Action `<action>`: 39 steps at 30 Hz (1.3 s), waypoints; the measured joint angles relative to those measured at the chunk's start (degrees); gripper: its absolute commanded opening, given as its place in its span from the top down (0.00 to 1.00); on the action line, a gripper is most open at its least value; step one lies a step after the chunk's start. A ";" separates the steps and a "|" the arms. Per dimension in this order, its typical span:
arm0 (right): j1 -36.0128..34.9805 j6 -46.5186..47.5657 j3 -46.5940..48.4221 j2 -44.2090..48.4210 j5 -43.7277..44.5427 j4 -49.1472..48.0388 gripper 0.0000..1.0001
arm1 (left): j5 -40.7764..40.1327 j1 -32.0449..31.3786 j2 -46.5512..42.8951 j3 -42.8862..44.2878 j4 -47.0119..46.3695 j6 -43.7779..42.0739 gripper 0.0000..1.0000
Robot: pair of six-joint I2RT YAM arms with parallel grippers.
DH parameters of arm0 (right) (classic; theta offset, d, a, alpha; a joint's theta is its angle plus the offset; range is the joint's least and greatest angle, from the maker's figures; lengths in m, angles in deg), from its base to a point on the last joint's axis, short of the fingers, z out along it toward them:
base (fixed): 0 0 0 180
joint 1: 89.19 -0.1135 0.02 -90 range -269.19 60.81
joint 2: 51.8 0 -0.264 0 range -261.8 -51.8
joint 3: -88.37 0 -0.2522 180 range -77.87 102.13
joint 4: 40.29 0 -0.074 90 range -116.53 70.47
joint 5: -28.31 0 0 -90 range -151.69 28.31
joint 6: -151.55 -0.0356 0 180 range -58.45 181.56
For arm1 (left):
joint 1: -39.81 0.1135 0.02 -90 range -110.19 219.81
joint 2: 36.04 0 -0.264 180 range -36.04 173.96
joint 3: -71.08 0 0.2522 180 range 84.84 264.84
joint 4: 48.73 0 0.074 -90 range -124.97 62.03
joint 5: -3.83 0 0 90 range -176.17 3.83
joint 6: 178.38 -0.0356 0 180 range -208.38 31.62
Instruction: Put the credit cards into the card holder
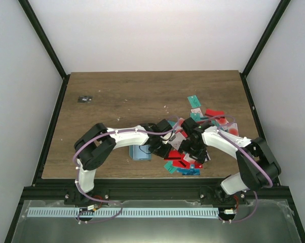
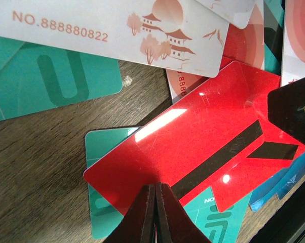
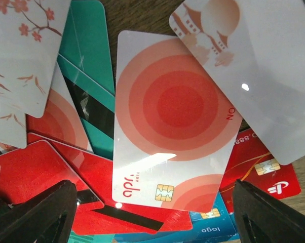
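The credit cards (image 1: 180,163) lie in a loose overlapping heap at the table's front right. The card holder (image 1: 140,152), flat and teal-blue, lies just left of the heap, partly under the left arm. My left gripper (image 2: 156,188) is shut, its tips resting at the near edge of a red card with a black stripe (image 2: 193,131); that card lies flat over a teal card (image 2: 104,147). My right gripper (image 3: 155,212) is open, its fingers (image 3: 46,212) spread wide above a white card with red circles (image 3: 173,116). In the top view both grippers (image 1: 165,139) (image 1: 193,144) meet over the heap.
More cards, teal (image 1: 194,100) and red (image 1: 215,113), trail towards the back right. A small dark object (image 1: 84,99) lies at the back left. A dark part of the right gripper (image 2: 294,111) intrudes at the right of the left wrist view. The front table edge (image 1: 142,177) is close.
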 measured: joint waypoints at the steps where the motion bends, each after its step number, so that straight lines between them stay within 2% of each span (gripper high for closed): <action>1: 0.00 -0.02 -0.09 0.07 -0.11 -0.04 0.15 | 0.00 0.00 0.07 0.07 0.04 -0.02 0.96; 7: 0.00 -0.20 -1.29 0.31 -1.09 -0.31 0.17 | 0.04 0.00 0.11 0.11 0.09 -0.20 0.96; 21: 0.04 -0.92 -2.12 -1.03 -1.09 -0.85 0.29 | 0.26 0.02 -0.09 -0.46 -0.66 -0.39 0.96; 28: 0.13 -1.44 -2.19 -1.11 -1.09 -0.92 0.40 | 0.46 0.02 -0.39 -1.07 -1.53 -0.44 0.96; 35: 0.26 -1.53 -2.29 -0.94 -1.31 -0.94 0.55 | 0.48 0.02 -0.42 -1.16 -1.64 -0.87 0.96; 39: 0.26 -1.33 -2.38 -0.70 -1.29 -0.68 0.57 | 0.48 0.02 -0.61 -1.49 -2.01 -1.07 0.96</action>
